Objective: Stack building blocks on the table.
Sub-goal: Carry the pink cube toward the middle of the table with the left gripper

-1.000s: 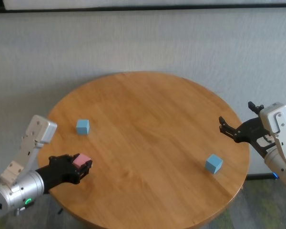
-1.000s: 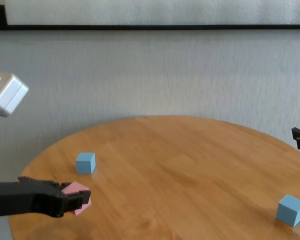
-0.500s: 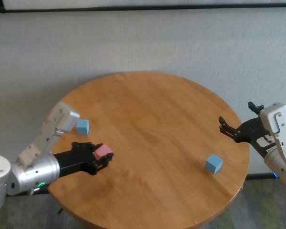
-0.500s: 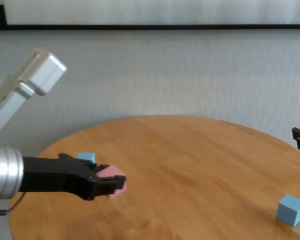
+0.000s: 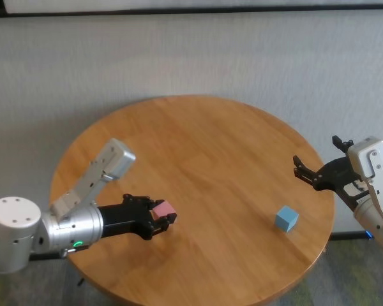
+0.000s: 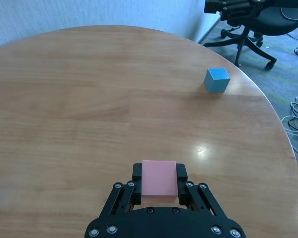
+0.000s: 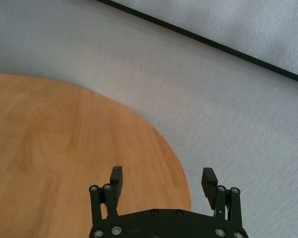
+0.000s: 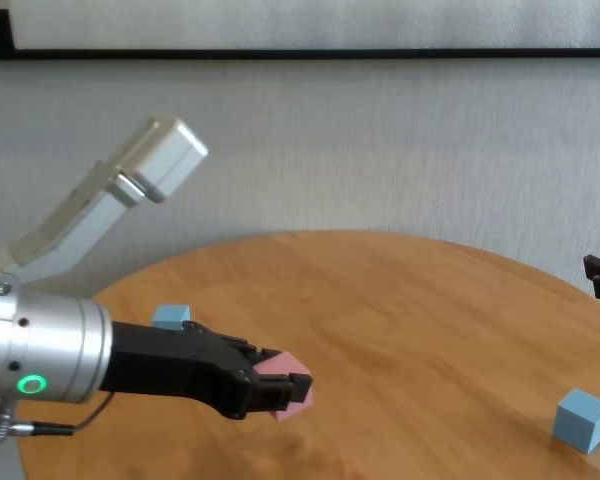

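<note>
Left gripper [image 5: 163, 217] over near-left part of table [image 5: 204, 146], clamped on pink block [image 5: 163, 208], block held clear of tabletop; one blue block [image 5: 286, 218] on table near right, close to edge; second blue block [image 8: 170, 317] at far left, partly hidden behind left arm in chest view; right gripper [image 5: 304, 168] parked just off table's right edge, fingers spread wide, holding nothing.
</note>
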{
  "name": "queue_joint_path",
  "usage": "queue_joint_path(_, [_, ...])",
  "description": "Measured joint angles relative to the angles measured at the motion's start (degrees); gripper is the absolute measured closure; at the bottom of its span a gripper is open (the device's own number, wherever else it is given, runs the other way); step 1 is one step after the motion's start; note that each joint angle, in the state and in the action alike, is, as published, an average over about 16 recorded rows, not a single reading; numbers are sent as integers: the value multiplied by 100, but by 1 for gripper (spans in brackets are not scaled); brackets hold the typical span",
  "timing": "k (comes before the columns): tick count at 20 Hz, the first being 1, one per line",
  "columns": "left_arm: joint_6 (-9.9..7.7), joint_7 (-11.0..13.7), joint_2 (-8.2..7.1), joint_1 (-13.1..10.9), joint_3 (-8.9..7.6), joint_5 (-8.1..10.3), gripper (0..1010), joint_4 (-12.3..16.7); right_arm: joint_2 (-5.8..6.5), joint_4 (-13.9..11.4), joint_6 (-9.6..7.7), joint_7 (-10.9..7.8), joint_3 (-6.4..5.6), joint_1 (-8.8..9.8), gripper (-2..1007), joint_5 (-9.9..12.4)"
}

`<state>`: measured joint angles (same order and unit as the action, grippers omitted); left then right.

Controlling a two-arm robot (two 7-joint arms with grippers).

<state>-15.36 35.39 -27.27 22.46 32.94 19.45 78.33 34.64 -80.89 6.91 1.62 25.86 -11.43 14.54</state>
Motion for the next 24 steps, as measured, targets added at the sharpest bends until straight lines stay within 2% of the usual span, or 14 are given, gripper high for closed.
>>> queue_joint_path(8, [123, 76, 293, 331, 306, -73, 610, -534, 0, 0, 0, 0, 0, 0, 0, 0])
queue_joint_path(16, [330, 169, 574, 599, 506, -163, 610, -999, 0, 0, 0, 0, 0, 0, 0, 0])
queue_joint_path(24, [492, 268, 769, 807, 669, -300, 610, -1305, 0, 0, 0, 0, 0, 0, 0, 0])
